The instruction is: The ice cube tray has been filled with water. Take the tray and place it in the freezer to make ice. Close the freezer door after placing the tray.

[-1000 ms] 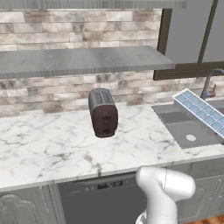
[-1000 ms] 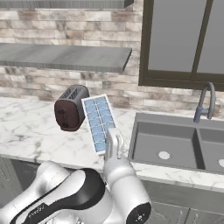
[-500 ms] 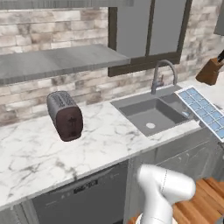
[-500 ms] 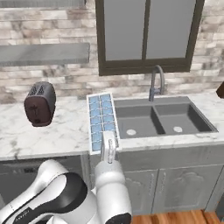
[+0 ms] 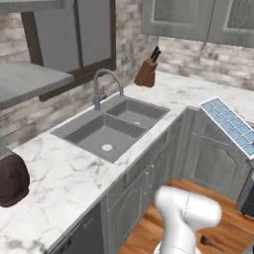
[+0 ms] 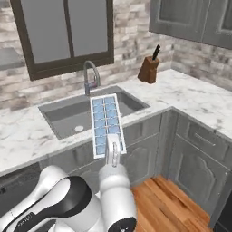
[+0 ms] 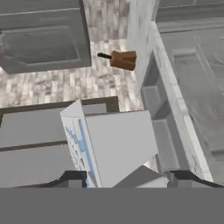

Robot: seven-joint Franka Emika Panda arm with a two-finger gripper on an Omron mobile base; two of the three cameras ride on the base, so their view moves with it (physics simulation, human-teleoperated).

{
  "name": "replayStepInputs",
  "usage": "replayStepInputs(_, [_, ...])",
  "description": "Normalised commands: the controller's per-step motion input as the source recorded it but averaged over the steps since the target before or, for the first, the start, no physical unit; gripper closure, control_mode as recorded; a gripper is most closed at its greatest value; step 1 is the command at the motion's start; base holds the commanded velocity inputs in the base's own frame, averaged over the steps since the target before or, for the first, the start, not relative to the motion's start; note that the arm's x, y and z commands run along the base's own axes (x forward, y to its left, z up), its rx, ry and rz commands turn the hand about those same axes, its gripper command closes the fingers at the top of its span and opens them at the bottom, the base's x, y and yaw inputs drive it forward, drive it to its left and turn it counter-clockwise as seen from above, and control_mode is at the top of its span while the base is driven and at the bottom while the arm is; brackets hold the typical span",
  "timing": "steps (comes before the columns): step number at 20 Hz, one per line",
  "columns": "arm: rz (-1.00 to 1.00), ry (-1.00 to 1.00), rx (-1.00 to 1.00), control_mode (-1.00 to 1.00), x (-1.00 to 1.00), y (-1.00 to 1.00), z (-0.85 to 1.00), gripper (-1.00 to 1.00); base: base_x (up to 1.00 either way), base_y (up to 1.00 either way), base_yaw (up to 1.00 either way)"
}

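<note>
Ice cube tray [image 6: 107, 124] held aloft over sink [image 6: 68, 115] edge, pincer [image 6: 113, 151] clamped on near short end. Stiff, light tray; water [image 6: 105, 118] in open cells will spill if tilted. End grip probably leaves it lever-prone; keep level.

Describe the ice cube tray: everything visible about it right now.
The ice cube tray is a long, flat white rectangle with a two-column grid of pale blue cells, the water looking smooth in each. It is off the counter, held in the air at its near end by the gripper, its length running away from the arm with the sink behind it. In the hand view its plain white side faces the camera. Nothing else touches it.
</note>
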Motion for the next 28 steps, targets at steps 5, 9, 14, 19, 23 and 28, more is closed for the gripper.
replayStepInputs(5, [0.00,0.00,0.00,1.00,0.00,0.00,0.00,1.00,-0.19,0.03,-0.79])
replayStepInputs(9, [0.00,0.00,0.00,1.00,0.00,0.00,0.00,1.00,-0.14,0.04,-0.81])
replayStepInputs(14, [0.00,0.00,0.00,1.00,0.00,0.00,0.00,1.00,-0.09,0.04,-0.76])
replayStepInputs(19, [0.00,0.00,0.00,1.00,0.00,0.00,0.00,1.00,-0.03,0.03,-0.76])
replayStepInputs(23, [0.00,0.00,0.00,1.00,0.00,0.00,0.00,1.00,0.00,0.02,-0.73])
replayStepInputs(28, [0.00,0.00,0.00,1.00,0.00,0.00,0.00,1.00,0.07,0.11,-0.69])
